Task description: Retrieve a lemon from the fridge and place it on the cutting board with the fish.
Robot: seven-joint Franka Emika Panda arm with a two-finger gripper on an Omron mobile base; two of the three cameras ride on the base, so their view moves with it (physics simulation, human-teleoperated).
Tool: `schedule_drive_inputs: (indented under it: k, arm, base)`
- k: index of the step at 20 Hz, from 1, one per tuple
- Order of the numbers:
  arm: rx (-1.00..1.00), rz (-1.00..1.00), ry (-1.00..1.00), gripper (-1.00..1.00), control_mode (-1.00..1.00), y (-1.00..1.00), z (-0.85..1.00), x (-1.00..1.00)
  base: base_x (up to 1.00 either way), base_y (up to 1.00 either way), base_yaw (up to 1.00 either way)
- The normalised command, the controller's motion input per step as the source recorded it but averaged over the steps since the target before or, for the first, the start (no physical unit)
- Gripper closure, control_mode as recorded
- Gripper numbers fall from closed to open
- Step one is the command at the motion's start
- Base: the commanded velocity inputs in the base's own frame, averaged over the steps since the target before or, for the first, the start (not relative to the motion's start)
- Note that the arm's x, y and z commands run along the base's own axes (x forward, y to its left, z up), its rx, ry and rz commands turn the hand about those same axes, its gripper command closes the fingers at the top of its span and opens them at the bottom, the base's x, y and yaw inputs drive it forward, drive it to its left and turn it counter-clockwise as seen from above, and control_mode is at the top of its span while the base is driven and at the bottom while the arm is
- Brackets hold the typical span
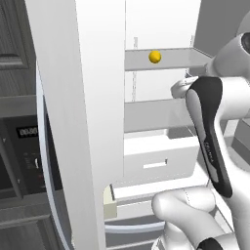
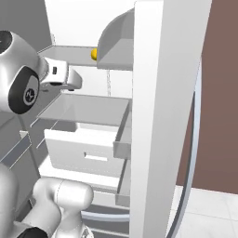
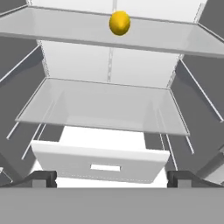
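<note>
The fridge (image 1: 73,97) stands open, showing its white interior. A small yellow-orange lemon (image 3: 119,22) sits on the upper glass shelf (image 3: 52,33), about midway back; the base views also show the lemon (image 1: 155,56) (image 2: 94,54). My gripper (image 3: 112,178) is open and empty, below the lemon and well short of it, facing into the fridge near the height of the upper shelf. Its white hand (image 2: 60,74) reaches in from the fridge's front. The cutting board and the fish are out of view.
A white drawer (image 3: 100,162) sits under the lower shelf. The open fridge doors (image 2: 162,116) flank the arm closely on both sides, one with door bins (image 2: 116,51). A dark built-in appliance (image 1: 24,151) sits left of the fridge.
</note>
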Motion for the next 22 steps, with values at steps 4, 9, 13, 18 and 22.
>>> schedule_drive_inputs:
  k: [4,9,13,18,22]
  arm:
    - [-0.02,0.0,-0.03,-1.0,-1.0,0.0,0.31,0.21]
    - [0.0,0.0,-0.1,-1.0,-1.0,0.0,0.08,0.41]
    - [0.0,0.0,-0.32,-1.0,-1.0,0.0,0.02,0.5]
    - [0.0,0.0,-0.36,-1.0,-1.0,0.0,0.12,0.22]
    - [0.05,-0.04,-0.01,-1.0,-1.0,0.0,0.44,0.0]
  base:
    - [0.0,0.0,0.0]
    - [0.0,0.0,0.0]
    - [0.0,0.0,0.0]
    - [0.0,0.0,0.0]
    - [0.0,0.0,0.0]
